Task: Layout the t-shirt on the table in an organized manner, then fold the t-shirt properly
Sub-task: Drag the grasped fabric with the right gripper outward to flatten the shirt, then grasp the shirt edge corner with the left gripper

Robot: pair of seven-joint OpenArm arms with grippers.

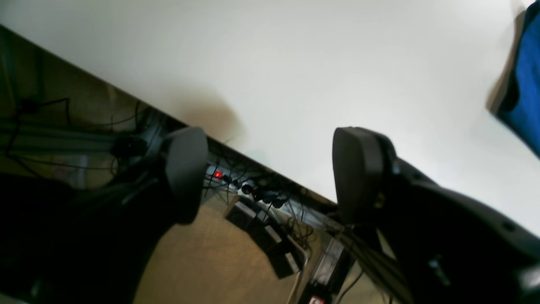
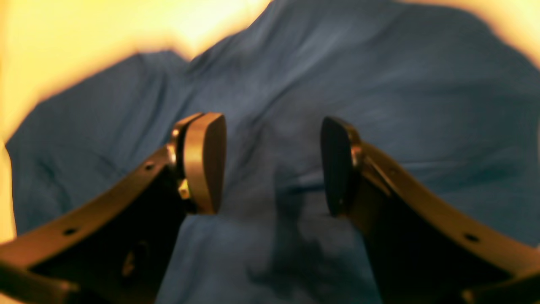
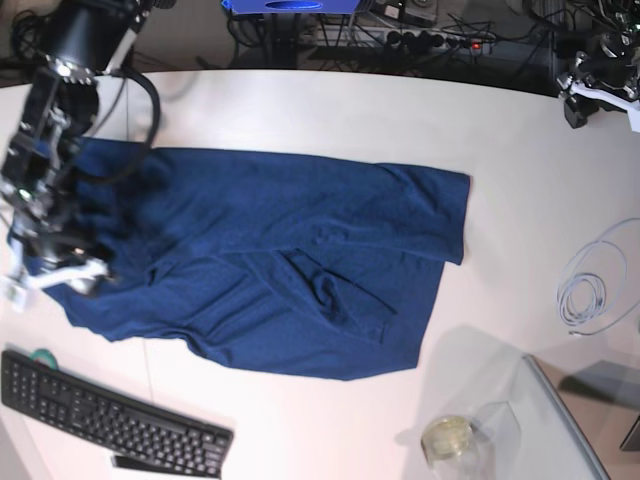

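t-shirt [image 3: 270, 260] spread on table [image 3: 520, 180] | right tool [image 2: 272, 164] released just above it | left tool [image 1: 270, 173] released, well apart

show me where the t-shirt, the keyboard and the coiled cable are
t-shirt [image 3: 270, 230], base view, middle of the spread blue cloth.
keyboard [image 3: 105, 415], base view, middle of the black key rows.
coiled cable [image 3: 590, 290], base view, on the pale loops.

base view bright & sharp; right wrist view blurred w/ yellow cast; left wrist view soft, dim below.
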